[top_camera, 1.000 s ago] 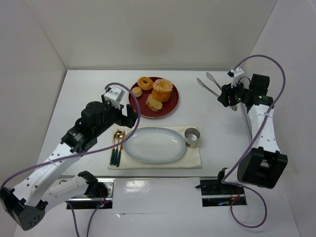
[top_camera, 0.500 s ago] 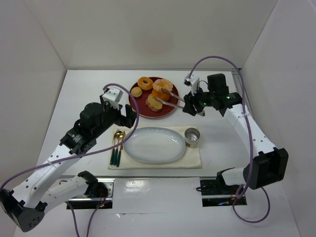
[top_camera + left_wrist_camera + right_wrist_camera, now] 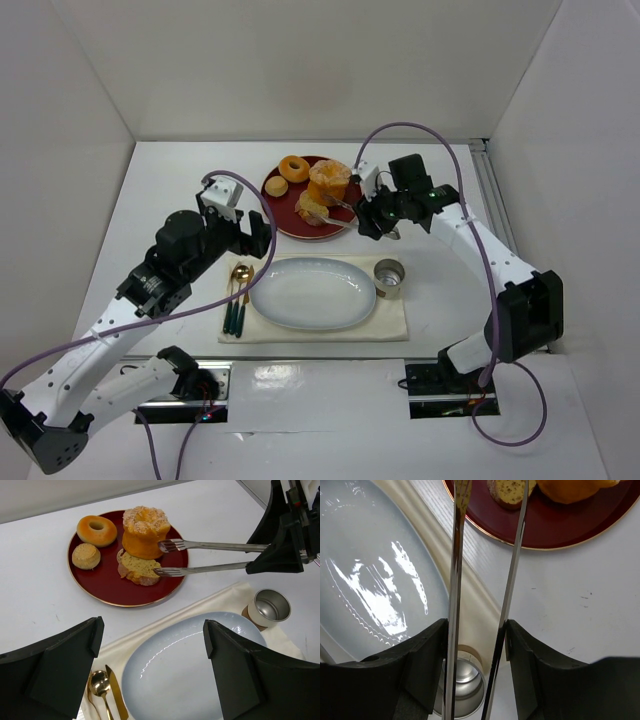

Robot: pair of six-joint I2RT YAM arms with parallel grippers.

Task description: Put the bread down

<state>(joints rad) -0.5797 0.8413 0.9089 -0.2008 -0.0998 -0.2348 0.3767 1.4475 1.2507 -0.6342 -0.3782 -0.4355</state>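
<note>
Your right arm stretched toward 9 o'clock across the desk [image 3: 180, 190], its tool [image 3: 373, 217] clenched on the tongs [image 3: 215, 544]. The tongs' tips were spread apart at the bread [image 3: 137, 567], which lay at 6 o'clock on the red plate [image 3: 100, 587]. Your left tool [image 3: 255, 235] hung released at 10 o'clock of the pale oval plate [image 3: 300, 315].

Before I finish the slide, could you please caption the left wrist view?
The right gripper and its tongs reach over the red plate, open tips at the bread beside the tall pastry.
</note>
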